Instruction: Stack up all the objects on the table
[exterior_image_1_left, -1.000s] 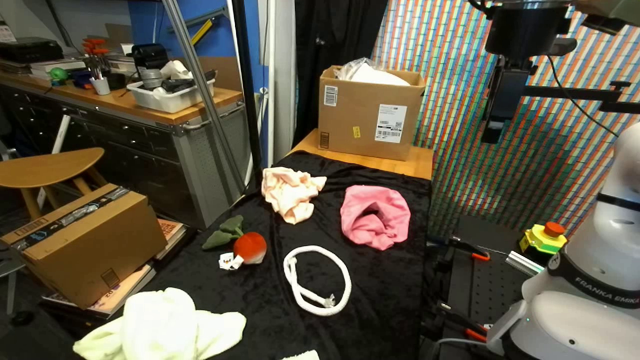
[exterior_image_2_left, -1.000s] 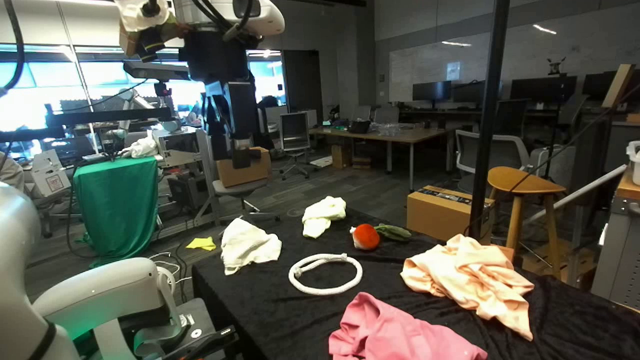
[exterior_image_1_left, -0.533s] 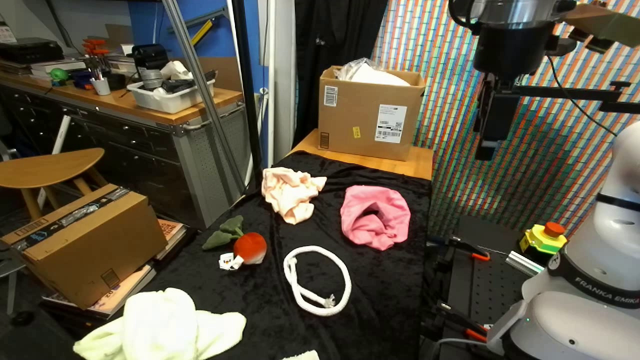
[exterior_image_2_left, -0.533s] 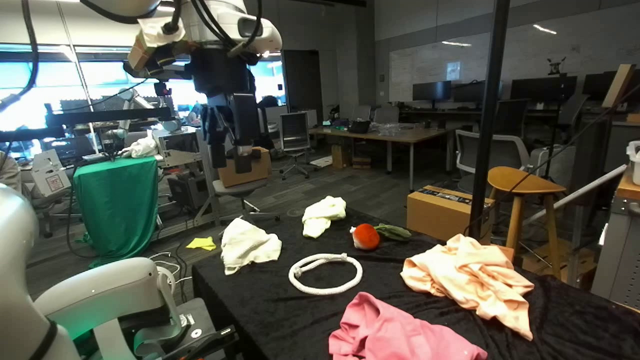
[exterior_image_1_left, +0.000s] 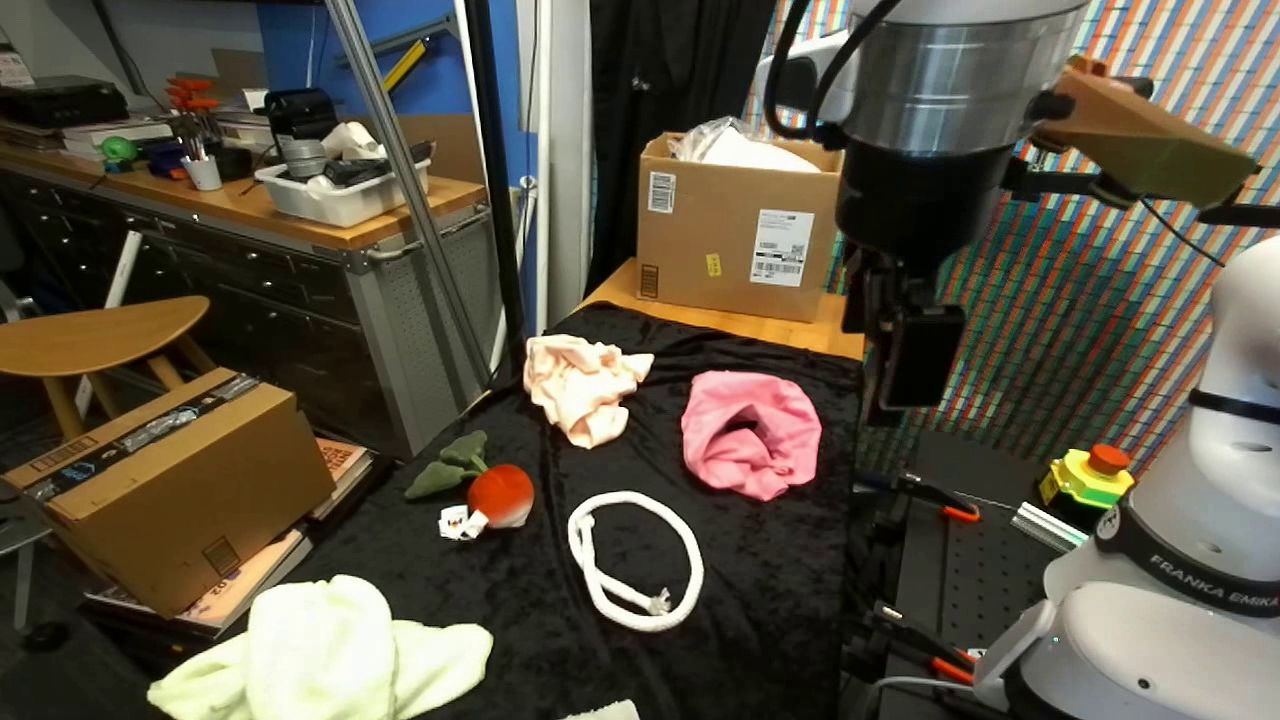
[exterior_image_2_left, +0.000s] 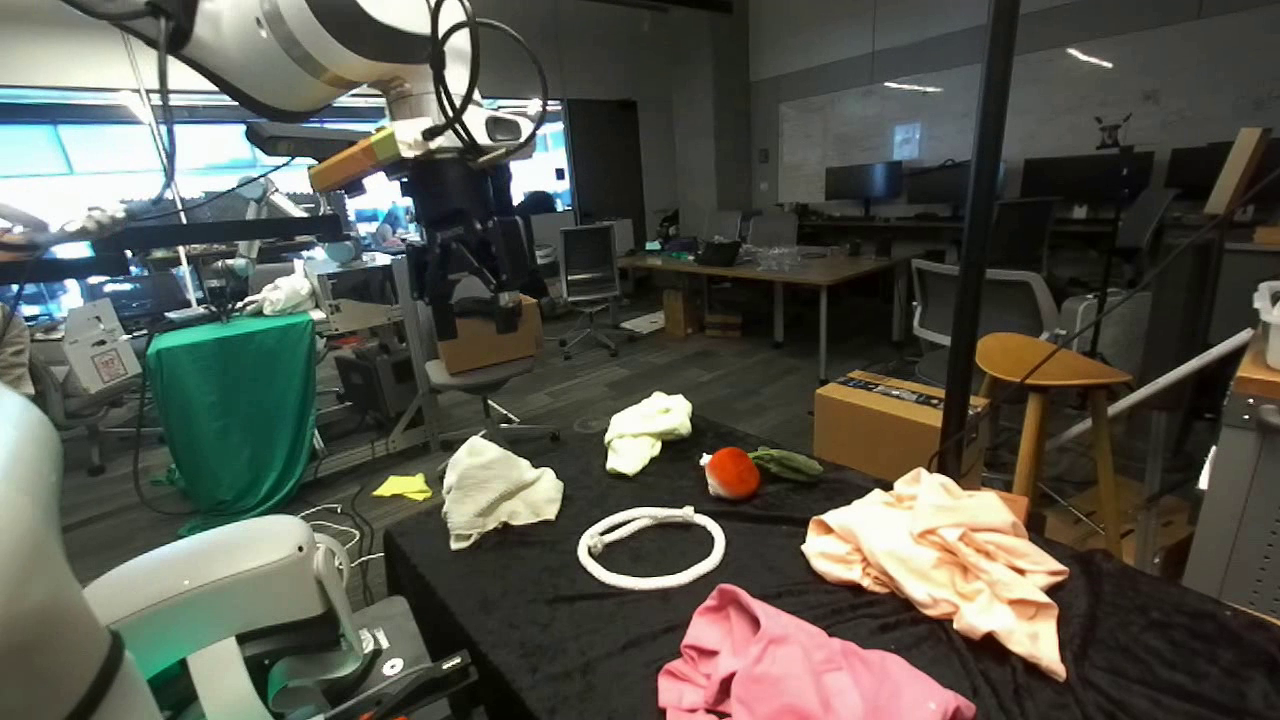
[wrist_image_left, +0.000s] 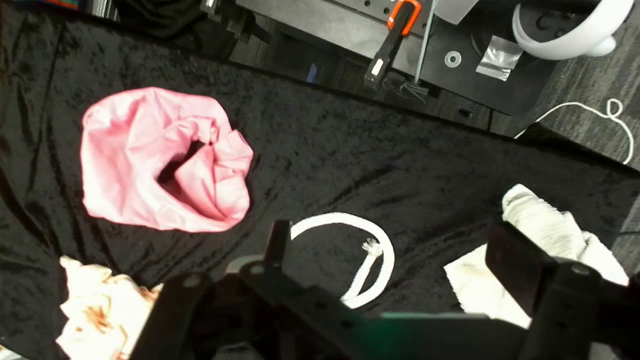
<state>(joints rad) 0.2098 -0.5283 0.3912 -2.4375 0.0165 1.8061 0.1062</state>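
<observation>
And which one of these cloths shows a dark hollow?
The pink cloth: its fabric curls open near the middle; the peach cloth, cream cloth and yellow-green cloth show none.

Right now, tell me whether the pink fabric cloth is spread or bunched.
Bunched: in the wrist view, the pink fabric cloth is heaped in rumpled folds.

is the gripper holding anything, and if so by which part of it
Nothing is held: in the wrist view the gripper stands open, and the white rope and pink cloth lie on the black cloth.
</observation>
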